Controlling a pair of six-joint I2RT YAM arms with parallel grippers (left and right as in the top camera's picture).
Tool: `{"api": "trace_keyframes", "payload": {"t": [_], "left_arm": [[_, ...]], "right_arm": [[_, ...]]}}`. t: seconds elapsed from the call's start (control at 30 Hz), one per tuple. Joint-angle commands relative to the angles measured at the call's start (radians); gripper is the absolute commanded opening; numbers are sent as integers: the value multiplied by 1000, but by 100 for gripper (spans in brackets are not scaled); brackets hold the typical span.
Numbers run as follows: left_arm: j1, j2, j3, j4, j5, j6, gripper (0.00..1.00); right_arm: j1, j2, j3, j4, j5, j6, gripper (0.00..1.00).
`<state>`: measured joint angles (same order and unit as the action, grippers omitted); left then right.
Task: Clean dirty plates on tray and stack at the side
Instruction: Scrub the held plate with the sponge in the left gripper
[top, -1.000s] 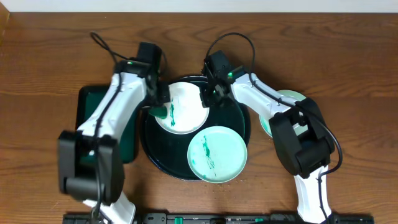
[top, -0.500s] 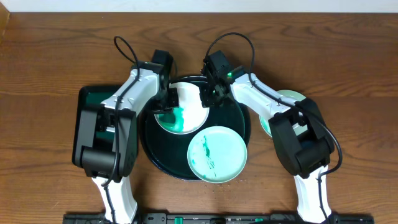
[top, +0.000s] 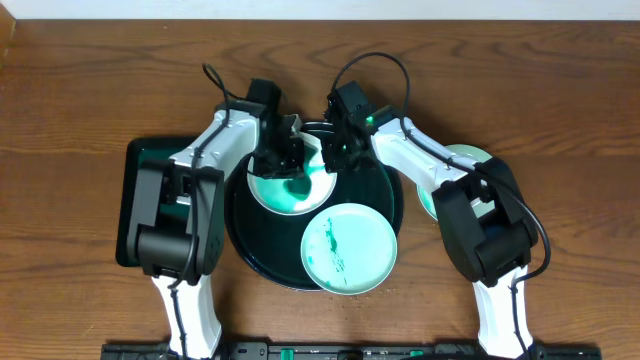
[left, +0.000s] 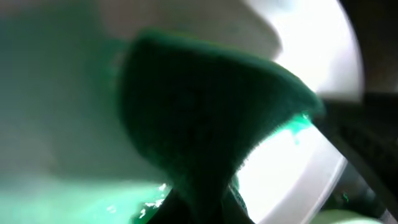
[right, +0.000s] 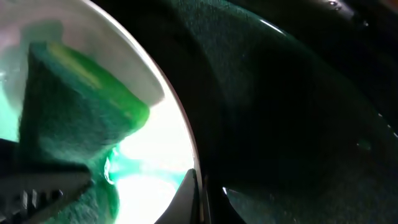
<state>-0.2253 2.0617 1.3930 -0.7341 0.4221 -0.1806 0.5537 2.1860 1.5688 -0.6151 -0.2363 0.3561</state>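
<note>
Your left fingers (top: 278, 152) clench a green sponge (left: 205, 118) against the smeared far plate (top: 295, 192) on the tray (top: 245, 245) at mid-counter. Your right fingers (top: 336, 155) pinch that plate's right rim.

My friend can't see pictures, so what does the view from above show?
Over a big round dark tray, the left hand presses a green sponge on the back plate, smeared green, while the right hand grips its rim. A second smeared plate lies in front, and a third plate sits on the table beside the tray.
</note>
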Motion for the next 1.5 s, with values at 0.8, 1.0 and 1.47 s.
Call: {"api": "trace_keyframes", "payload": {"t": [0.8,1.0,1.47], "left_arm": [[-15,-15,36,-51,-40,67,7],[-13,-15,36,45,-555,-143,7],[-21,-15,36,-305,-158,16,7]], "right_arm": [[3,18,20,-3,11,11,1],[2,18,20,-5,11,11,1],[-3,18,20,-4,11,14,1]]}}
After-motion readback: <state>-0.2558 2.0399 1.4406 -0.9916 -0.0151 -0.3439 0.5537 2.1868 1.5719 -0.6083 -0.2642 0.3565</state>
